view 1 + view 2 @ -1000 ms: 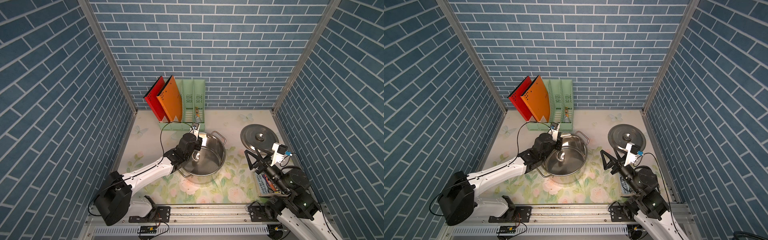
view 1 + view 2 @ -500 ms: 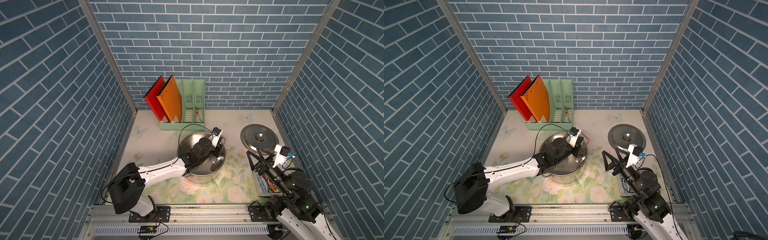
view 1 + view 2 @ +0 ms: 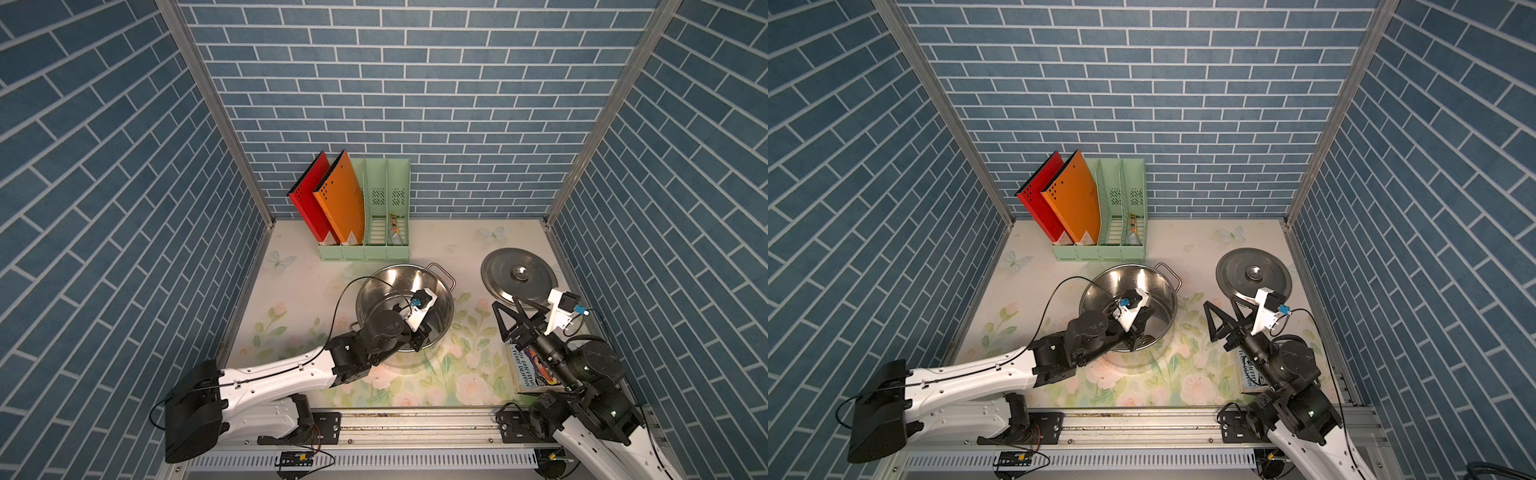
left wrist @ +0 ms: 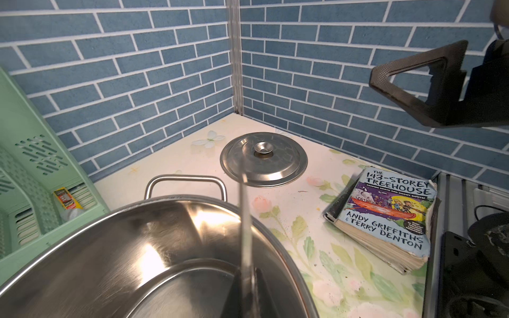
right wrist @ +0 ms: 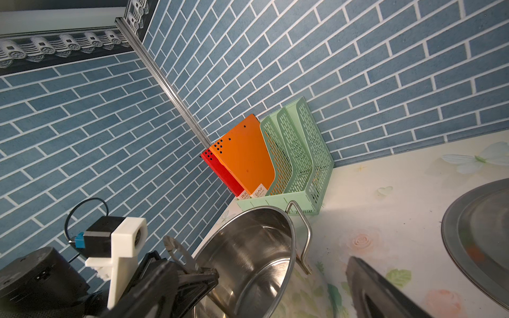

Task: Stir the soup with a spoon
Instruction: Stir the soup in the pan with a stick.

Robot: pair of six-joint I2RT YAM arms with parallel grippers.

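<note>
spoon [image 4: 245, 225] blurred, its bowl indistinct

Blue brick-patterned walls [image 3: 415, 104] with white mortar lines; cream table cover [image 3: 299, 291] printed with pink roses, green leaves, pale butterflies; mint-green slotted file rack [image 3: 365, 251]; red folder [image 3: 305, 199] and orange folder [image 3: 340, 199], both black-dotted; shiny silver steel pot [image 4: 124, 247] and round silver lid [image 3: 505, 282]; slim grey metal spoon [image 4: 245, 225]; light-blue paperback book [image 4: 391, 209] with purple and yellow picture.
</note>
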